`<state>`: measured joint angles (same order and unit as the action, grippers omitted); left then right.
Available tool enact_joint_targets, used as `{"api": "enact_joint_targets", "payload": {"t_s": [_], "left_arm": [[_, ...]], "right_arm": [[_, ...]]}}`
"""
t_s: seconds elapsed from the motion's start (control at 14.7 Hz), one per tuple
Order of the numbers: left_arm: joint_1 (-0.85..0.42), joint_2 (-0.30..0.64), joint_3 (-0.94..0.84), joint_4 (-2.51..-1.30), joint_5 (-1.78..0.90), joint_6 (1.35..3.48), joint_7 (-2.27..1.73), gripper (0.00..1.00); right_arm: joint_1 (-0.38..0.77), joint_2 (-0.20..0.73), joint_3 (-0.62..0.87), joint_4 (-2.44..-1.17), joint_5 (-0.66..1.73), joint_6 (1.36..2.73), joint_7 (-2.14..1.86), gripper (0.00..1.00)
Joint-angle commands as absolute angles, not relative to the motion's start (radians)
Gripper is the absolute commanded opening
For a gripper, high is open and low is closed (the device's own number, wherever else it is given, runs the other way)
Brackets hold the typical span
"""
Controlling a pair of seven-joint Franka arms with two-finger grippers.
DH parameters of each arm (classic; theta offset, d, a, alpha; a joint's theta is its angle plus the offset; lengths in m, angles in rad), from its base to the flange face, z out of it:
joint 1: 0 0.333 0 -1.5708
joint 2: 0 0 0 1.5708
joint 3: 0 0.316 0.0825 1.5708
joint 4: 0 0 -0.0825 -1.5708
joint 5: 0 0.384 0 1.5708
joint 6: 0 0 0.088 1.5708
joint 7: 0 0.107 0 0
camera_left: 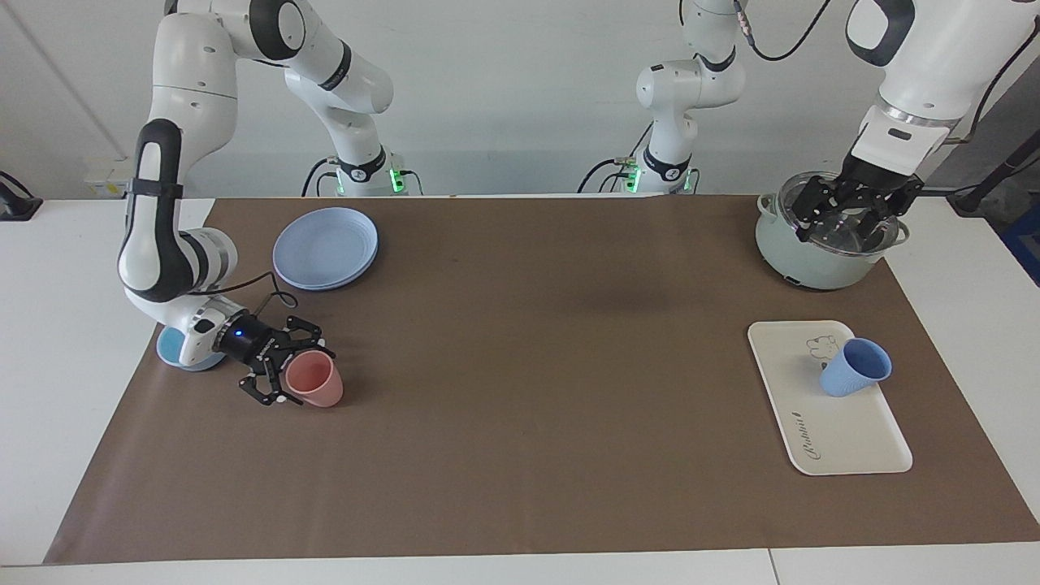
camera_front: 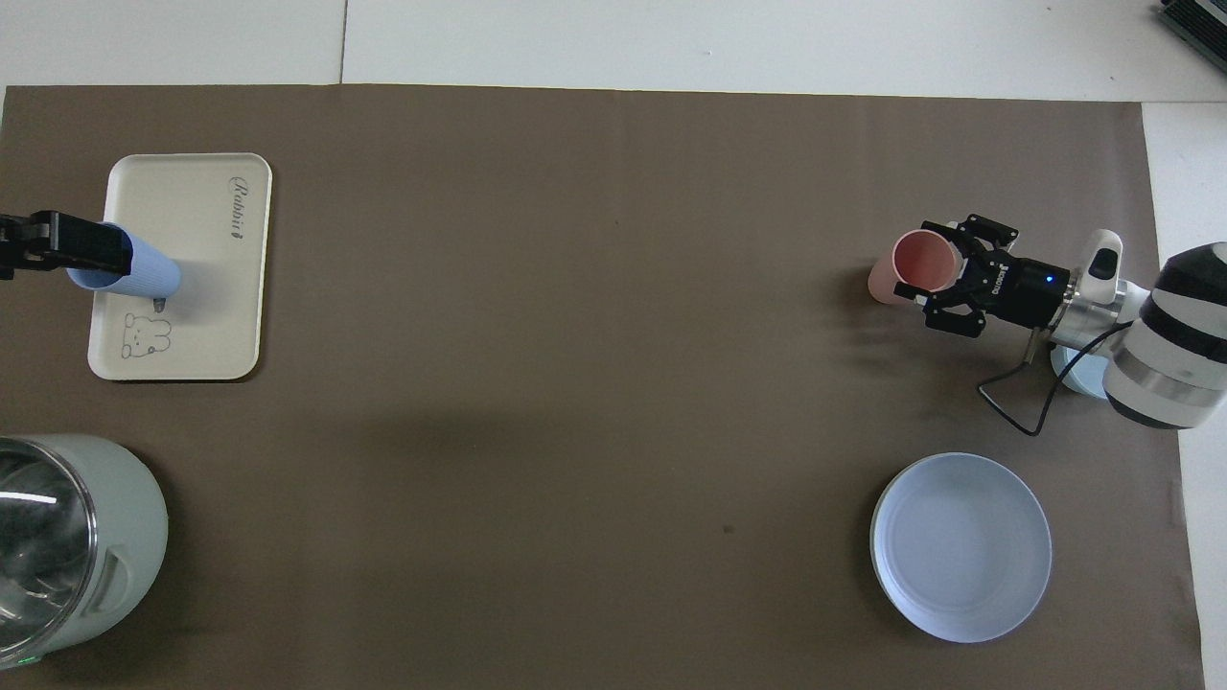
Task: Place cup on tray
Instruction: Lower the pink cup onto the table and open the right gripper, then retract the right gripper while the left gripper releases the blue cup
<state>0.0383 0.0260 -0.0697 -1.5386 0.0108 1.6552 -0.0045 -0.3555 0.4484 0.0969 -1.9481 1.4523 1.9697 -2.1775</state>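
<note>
The periwinkle-blue cup (camera_left: 853, 367) stands on the cream-white tray (camera_left: 845, 439), next to the bear drawing, at the left arm's end of the table. In the overhead view the cup (camera_front: 144, 273) shows on the tray (camera_front: 206, 287), its rim covered by the left gripper's fingers (camera_front: 86, 247). My left gripper (camera_left: 849, 215) is open and empty, raised high over the tray and well apart from the cup. My right gripper (camera_left: 302, 376) is open around a salmon-pink tumbler (camera_left: 317, 382) at the right arm's end, low over the brown mat.
A pale-green pot (camera_left: 812, 260) with a glass lid stands nearer to the robots than the tray. A round blue plate (camera_left: 325, 248) lies near the right arm's base. A light-blue bowl (camera_left: 175, 349) sits under the right arm's wrist.
</note>
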Motion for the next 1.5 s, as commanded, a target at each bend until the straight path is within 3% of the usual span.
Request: {"api": "enact_joint_targets", "payload": {"t_s": [0.0,0.41,0.82,1.23,1.43], "left_arm": [[0.041,0.003,-0.074,-1.572,0.02,1.683,0.011,1.0],[0.031,0.009,-0.075,-1.563,0.014,1.709,0.008,1.0],[0.032,0.08,-0.075,-1.467,-0.005,1.678,0.005,1.0],[0.028,0.034,-0.075,-1.554,-0.005,1.66,0.005,1.0],[0.029,0.015,-0.077,-1.589,-0.005,1.664,0.008,1.0]], "right_arm": [[-0.35,0.376,0.104,-1.967,1.46,1.974,-2.087,1.0],[-0.282,0.175,0.103,-1.956,1.269,2.092,-1.632,1.0],[-0.173,0.097,0.101,-1.907,0.808,2.341,-1.04,1.0],[-0.123,0.031,0.117,-1.882,0.225,2.316,-0.392,1.0],[-0.117,0.002,0.117,-1.829,0.057,2.16,-0.14,1.0]]}}
